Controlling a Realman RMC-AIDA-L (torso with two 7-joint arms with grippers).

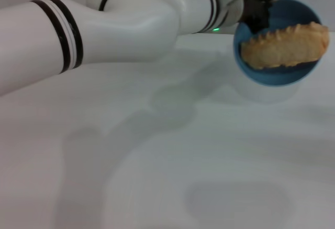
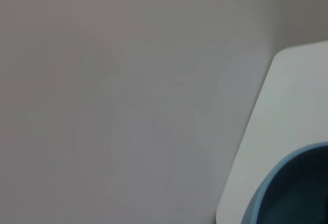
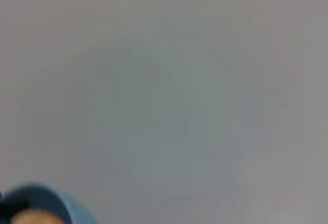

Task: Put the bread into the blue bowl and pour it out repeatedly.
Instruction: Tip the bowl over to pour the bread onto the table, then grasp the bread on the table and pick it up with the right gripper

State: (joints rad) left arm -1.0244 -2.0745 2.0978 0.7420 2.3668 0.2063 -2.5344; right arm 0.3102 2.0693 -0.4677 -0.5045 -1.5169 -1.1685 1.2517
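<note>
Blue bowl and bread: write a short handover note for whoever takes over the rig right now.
Left claw: reaches across from the left and holds the blue bowl by its far rim, off the white table and tipped with its opening toward the head camera. Its fingers are closed.
Right claw: not in view.
Bread: inside the tilted bowl, plain golden side showing, one end over the rim.
Done: bread is in the bowl, bowl raised and tipping.
Left: bread has not dropped out yet; finish the pour, then reload.
</note>
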